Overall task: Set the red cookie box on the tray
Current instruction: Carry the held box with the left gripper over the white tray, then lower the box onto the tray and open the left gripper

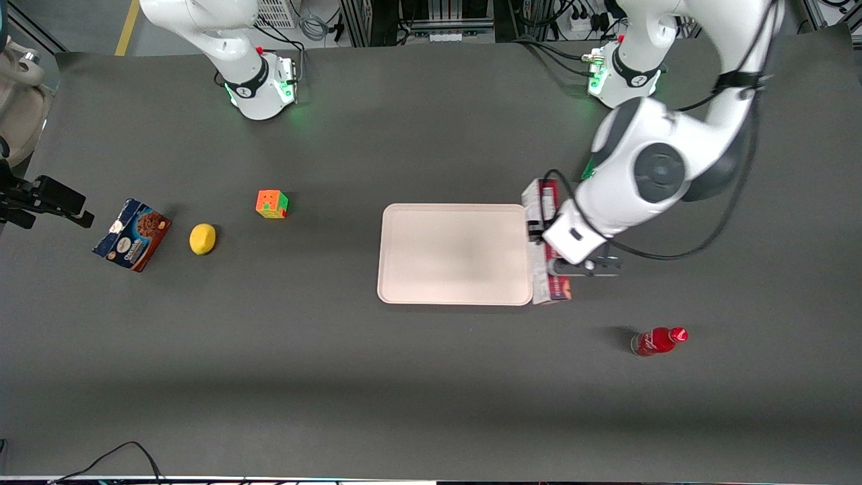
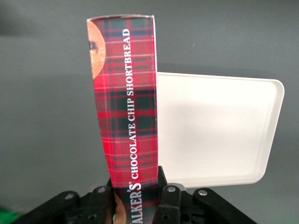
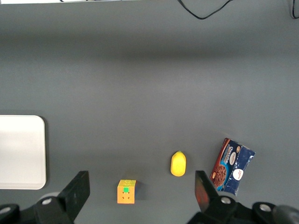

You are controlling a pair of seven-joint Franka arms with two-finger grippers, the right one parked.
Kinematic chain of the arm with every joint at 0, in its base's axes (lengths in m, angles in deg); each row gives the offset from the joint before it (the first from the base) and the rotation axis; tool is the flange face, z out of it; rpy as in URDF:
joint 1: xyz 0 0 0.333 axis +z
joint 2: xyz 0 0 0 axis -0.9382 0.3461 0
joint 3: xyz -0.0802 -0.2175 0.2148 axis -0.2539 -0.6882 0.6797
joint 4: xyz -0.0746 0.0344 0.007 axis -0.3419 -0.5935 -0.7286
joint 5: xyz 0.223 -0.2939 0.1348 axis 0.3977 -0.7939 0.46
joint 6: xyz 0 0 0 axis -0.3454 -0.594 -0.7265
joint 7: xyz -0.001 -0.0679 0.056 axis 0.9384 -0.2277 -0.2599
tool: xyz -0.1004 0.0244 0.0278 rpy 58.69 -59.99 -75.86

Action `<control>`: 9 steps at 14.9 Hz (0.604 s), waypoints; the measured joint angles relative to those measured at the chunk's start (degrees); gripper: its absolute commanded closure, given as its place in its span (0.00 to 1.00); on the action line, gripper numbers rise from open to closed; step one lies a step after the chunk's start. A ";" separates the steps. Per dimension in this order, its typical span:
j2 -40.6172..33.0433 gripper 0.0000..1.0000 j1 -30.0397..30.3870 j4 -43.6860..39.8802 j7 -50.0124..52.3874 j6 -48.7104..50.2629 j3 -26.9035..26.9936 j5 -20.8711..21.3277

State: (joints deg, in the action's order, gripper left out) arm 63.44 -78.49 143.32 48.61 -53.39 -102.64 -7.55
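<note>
Hand point(image 2: 135, 205) clamped on the box point(image 2: 126, 107), held just beside the tray point(image 2: 219, 126). Transport step in hand. Next: carry over tray, lower, release.

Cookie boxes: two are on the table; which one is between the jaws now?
The red cookie box, the long tartan carton beside the tray, is in the gripper. The blue and brown cookie box lies toward the parked arm's end.

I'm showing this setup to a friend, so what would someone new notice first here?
First, the red cookie box, gripped near its middle in the gripper, its fingers shut on it, right beside the bare pink tray at mid-table. Then the bright bits: a red bottle nearer the front camera, and a lemon and colourful cube toward the parked arm's end.
</note>
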 measured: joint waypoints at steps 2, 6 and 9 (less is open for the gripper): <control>0.02 0.90 -0.45 6.94 2.76 -9.51 -2.32 1.22; 0.23 0.91 -1.11 18.18 4.14 -24.19 -3.44 5.80; 0.73 0.91 -1.57 20.96 6.36 -26.61 -3.46 7.05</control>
State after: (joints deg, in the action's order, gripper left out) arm 64.17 -80.06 164.28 54.97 -80.00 -106.10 -0.50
